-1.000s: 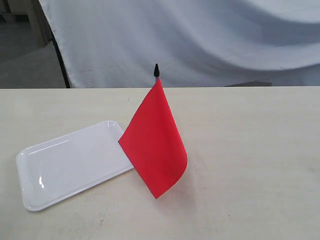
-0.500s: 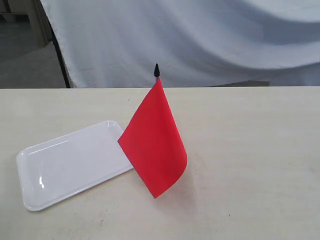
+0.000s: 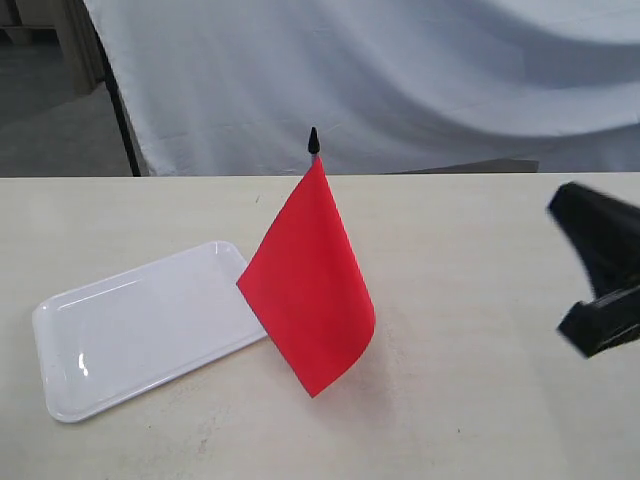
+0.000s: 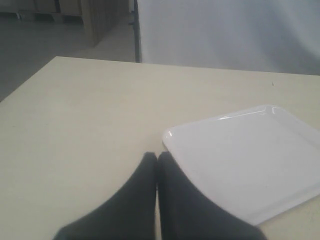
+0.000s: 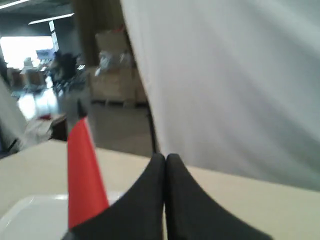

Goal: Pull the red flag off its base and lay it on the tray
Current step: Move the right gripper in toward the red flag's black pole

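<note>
One pale beige surface (image 3: 480,400) carries a glossy white rectangular plastic tray (image 3: 140,325) near its left edge; the small bright-red cloth flag (image 3: 310,290) stands upright mid-surface, beside the tray's right corner. The left pincer (image 4: 157,156) and right pincer (image 5: 165,159) are both closed, empty.

light: soft, even | glare: tray (image 3: 140,330) | blur: right wrist view

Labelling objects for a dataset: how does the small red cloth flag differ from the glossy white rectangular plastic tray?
The red cloth flag stands upright; the glossy white plastic tray lies flat. The flag looks matte and hangs in a soft curve; the tray shines and has a raised rim. Both are rectangular and sit on the beige table.
</note>
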Controlling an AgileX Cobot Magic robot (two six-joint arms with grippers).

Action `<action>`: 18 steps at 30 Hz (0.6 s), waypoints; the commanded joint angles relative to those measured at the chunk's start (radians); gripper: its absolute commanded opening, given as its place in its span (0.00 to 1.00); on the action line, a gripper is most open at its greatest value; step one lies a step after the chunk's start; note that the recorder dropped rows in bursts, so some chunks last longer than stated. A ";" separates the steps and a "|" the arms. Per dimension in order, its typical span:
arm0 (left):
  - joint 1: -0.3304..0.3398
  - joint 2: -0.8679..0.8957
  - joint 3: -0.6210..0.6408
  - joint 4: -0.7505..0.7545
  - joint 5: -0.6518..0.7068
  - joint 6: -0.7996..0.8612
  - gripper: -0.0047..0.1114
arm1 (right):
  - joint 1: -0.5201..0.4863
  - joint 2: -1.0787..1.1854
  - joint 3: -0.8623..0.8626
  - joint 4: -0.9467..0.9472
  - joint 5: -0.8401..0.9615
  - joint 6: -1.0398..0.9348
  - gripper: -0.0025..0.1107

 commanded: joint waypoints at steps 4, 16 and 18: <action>0.002 -0.001 0.002 0.002 -0.005 0.001 0.04 | 0.002 0.509 0.005 -0.145 -0.251 -0.216 0.02; 0.002 -0.001 0.002 0.002 -0.005 0.001 0.04 | 0.089 0.885 -0.114 -0.284 -0.338 -0.304 0.02; 0.002 -0.001 0.002 0.002 -0.005 0.001 0.04 | 0.110 0.885 -0.114 -0.271 -0.338 -0.341 0.02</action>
